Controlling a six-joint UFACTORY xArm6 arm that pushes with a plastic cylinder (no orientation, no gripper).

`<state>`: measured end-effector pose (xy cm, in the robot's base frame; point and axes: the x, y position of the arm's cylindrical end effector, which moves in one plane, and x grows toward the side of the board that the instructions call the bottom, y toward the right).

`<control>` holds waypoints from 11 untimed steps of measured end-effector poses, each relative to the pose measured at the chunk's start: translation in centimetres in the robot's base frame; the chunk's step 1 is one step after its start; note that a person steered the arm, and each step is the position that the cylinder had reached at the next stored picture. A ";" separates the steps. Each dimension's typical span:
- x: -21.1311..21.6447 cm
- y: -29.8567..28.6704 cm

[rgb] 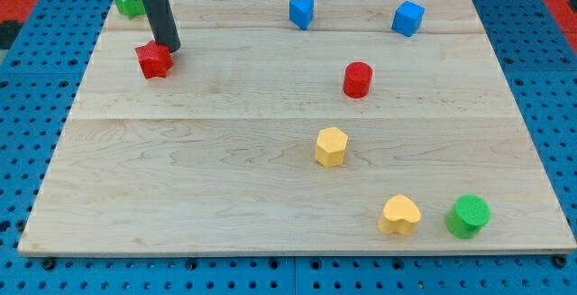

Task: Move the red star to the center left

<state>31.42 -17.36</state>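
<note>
Tool: a dark rod point(158, 11) without jaws, so nothing is spread or pinched; my tip point(169, 48) is pressed against the upper right edge of the red star point(154, 59), which is found at the tabletop's point(180, 178) upper left. Eight blocks are counted: two red, the star and a cylinder point(358, 79); two blue, one point(302, 13) left of the other point(407, 18); two yellow, a hexagon point(331, 146) and a heart point(399, 215); two green, a star point(129, 1) and a cylinder point(469, 216). No writing can be read.

Wooden board point(180, 178) with coloured blocks point(331, 146)
</note>
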 end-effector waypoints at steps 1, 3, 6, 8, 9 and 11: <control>0.0 -0.1; 0.0 -0.4; 2.0 -2.4; 0.8 -2.4; 3.7 -2.1; 5.5 -1.9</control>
